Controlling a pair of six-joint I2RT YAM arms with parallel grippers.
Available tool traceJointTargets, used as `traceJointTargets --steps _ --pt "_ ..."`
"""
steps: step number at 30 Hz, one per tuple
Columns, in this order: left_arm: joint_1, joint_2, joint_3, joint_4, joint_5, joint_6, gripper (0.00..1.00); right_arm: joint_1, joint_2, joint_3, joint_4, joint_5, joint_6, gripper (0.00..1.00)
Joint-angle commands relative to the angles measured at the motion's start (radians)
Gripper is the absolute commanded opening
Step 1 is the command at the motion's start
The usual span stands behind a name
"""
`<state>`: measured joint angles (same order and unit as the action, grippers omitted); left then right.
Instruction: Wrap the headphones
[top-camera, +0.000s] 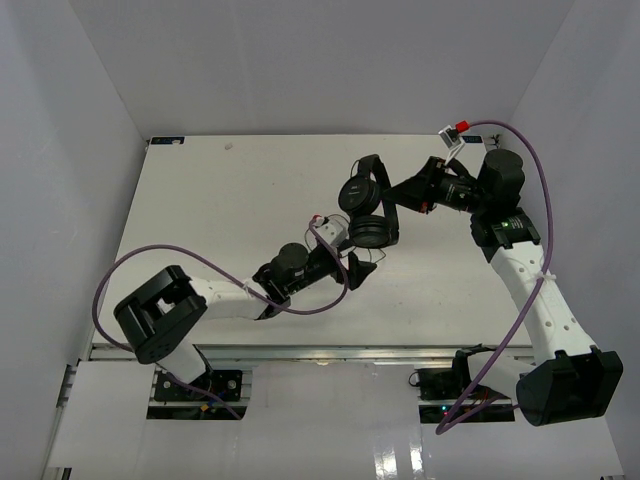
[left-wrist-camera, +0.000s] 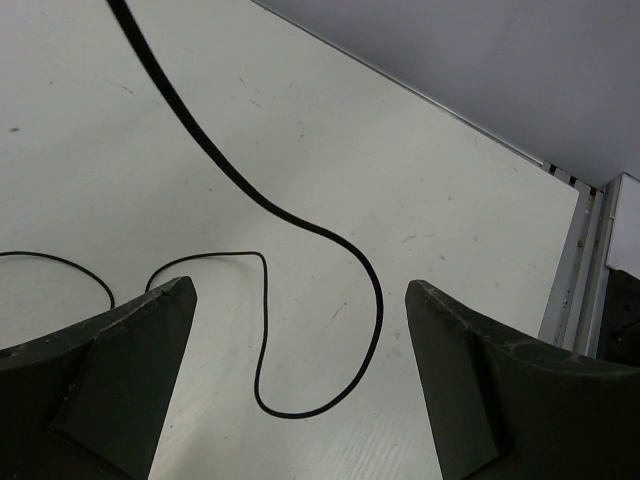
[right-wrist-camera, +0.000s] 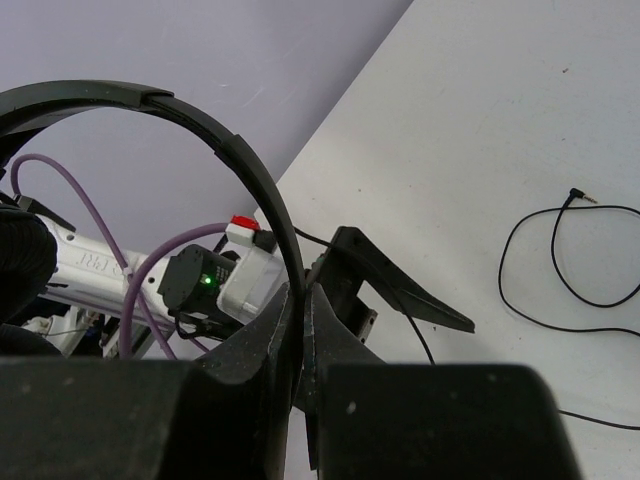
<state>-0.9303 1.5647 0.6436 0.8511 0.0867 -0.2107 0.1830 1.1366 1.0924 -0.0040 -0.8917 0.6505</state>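
The small black on-ear headphones (top-camera: 362, 192) are gripped at the headband by the closed right pincer (right-wrist-camera: 301, 302), right of the white table's (top-camera: 220, 200) middle. The left pincer (left-wrist-camera: 300, 288) is spread wide, empty, over their thin black cable (left-wrist-camera: 262, 200). Lettering on the white arm link (right-wrist-camera: 90, 262) is too blurred to be read.

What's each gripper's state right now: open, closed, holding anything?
Left gripper: open, holding nothing.
Right gripper: closed on the headband of the headphones.

bare table (top-camera: 220, 200) lies left; headphones (top-camera: 365, 205) and their cable (left-wrist-camera: 379, 305) block the middle.
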Motion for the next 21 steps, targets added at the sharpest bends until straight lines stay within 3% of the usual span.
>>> traceJointTargets --steps 1,5,6,8,9,12,16,21 --pt "-0.019 0.081 0.074 0.057 0.057 -0.043 0.92 -0.012 -0.02 0.035 0.043 -0.009 0.042 0.08" --pt "-0.039 0.162 0.105 0.048 0.059 -0.059 0.83 -0.02 -0.021 0.034 0.044 -0.014 0.05 0.08" --pt "-0.042 0.174 0.111 0.041 0.059 -0.067 0.77 -0.023 -0.021 0.035 0.043 -0.015 0.05 0.08" --pt "-0.045 0.188 0.117 0.009 0.059 -0.09 0.55 -0.032 -0.02 0.04 0.042 -0.016 0.051 0.08" --pt "-0.048 0.186 0.109 0.009 0.053 -0.093 0.36 -0.036 -0.02 0.045 0.041 -0.015 0.052 0.08" --pt "-0.075 0.149 0.05 0.022 -0.019 -0.092 0.15 -0.045 -0.011 0.055 0.039 -0.009 0.059 0.08" --pt "-0.099 0.099 -0.016 0.019 -0.068 -0.096 0.1 -0.056 0.009 0.075 0.033 0.024 0.076 0.08" --pt "-0.14 0.079 -0.026 -0.028 -0.121 -0.092 0.09 -0.057 0.042 0.099 -0.035 0.121 0.061 0.08"
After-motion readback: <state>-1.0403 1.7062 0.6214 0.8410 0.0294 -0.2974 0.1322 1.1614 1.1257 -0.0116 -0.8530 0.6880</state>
